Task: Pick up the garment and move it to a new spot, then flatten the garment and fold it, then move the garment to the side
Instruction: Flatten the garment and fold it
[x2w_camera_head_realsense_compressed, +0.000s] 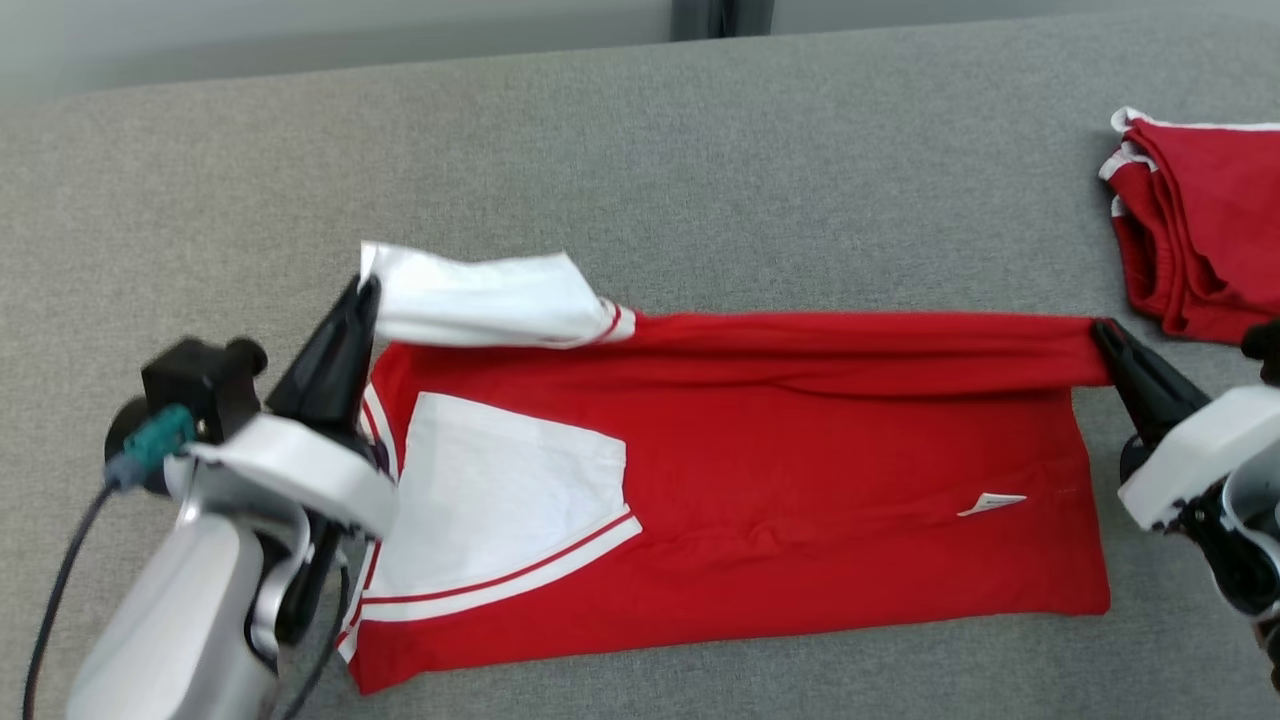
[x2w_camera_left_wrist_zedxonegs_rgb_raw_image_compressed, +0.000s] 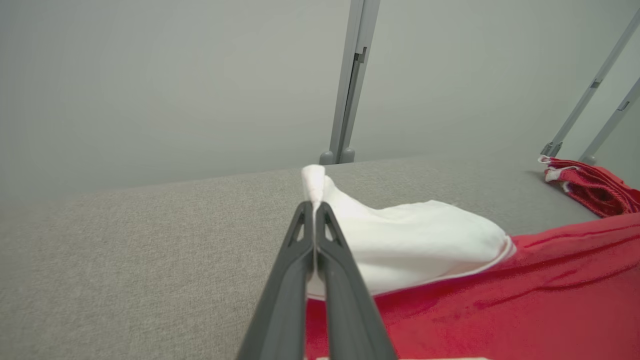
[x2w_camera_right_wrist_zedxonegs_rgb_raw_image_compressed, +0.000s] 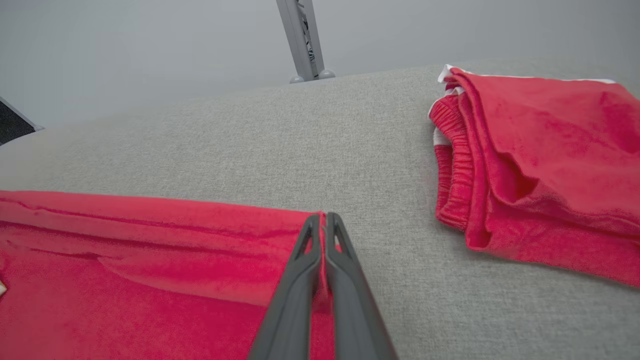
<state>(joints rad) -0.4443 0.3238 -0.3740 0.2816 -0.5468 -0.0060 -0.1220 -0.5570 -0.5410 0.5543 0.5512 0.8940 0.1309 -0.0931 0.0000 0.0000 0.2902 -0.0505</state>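
Right, both grippers are clamped on the far edge of the red short-sleeved cloth shirt with white sleeves (x2w_camera_head_realsense_compressed: 780, 480), which lies spread across the middle of the grey fabric-covered table (x2w_camera_head_realsense_compressed: 700, 170). The left gripper (x2w_camera_head_realsense_compressed: 368, 290) has its two dark fingers pressed together on the tip of the far white sleeve (x2w_camera_head_realsense_compressed: 480, 300), lifted well off the surface. Over on the right, the right gripper (x2w_camera_head_realsense_compressed: 1103, 330) is pinched tight on the far hem corner, and the red edge runs as a taut rolled line between the two. Plenty of bare grey cloth beyond that edge, right up to the table's far rim; a narrower grey strip shows on the near side. Just right of the right gripper lies a folded pile of red cloth with white trim (x2w_camera_head_realsense_compressed: 1200, 230), close to the hem but apart from it. The right wrist view picks out that pile's ribbed waistband; the left wrist view shows a grey metal post (x2w_camera_left_wrist_zedxonegs_rgb_raw_image_compressed: 350, 80) rising behind the far rim.
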